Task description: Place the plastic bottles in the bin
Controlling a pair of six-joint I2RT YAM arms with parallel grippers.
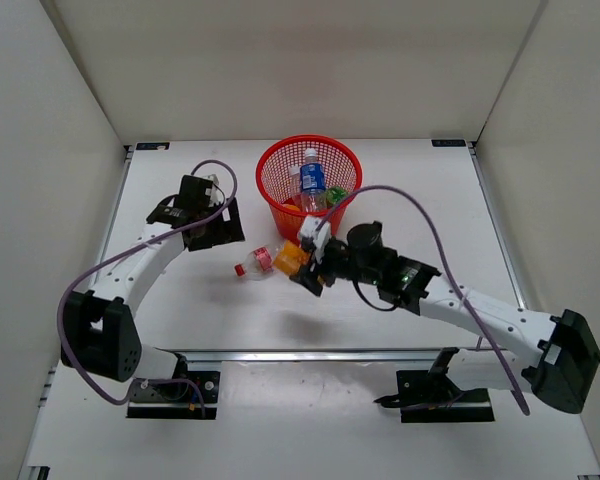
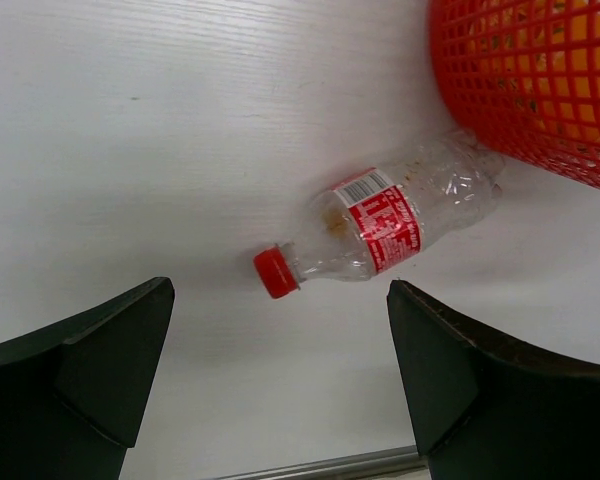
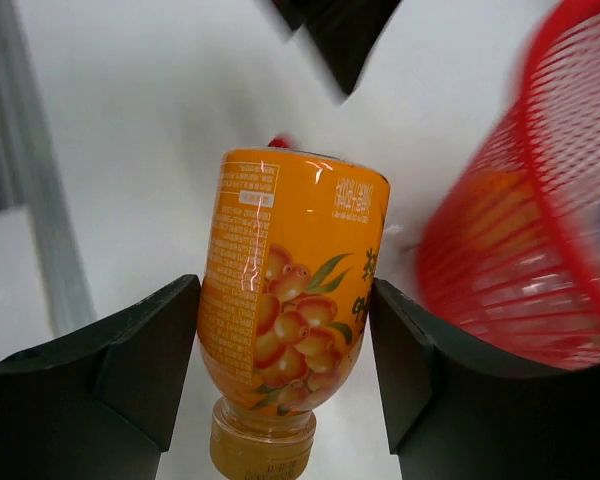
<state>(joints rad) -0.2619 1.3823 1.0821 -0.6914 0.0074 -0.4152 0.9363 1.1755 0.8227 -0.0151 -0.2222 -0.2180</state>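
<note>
The left gripper point(image 1: 223, 222) stood with its jaws wide apart, holding nothing. Ahead of its fingertips the red-labelled clear bottle point(image 2: 380, 225) lay on its side on the table point(image 2: 130, 120), cap towards the gripper and base just beside the wall of the bin point(image 2: 540, 80).

The right gripper point(image 1: 311, 258) was clamped on an orange bottle point(image 3: 290, 300), held clear of the table, with the bin just beyond its fingers and off to one side.

Step in hand, as judged: transfer of the orange bottle to the bin. The next move calls for raising the bottle above the rim, centring it over the opening, then parting the jaws.

Count:
- Bins: one.
- Bottles outside the bin: two, one held and one lying.
- Bottles inside the bin: a blue-labelled bottle point(image 1: 312, 180), a green bottle point(image 1: 336, 195) and a clear bottle point(image 1: 294, 186). Orange showing through the mesh suggested a fourth.
</note>
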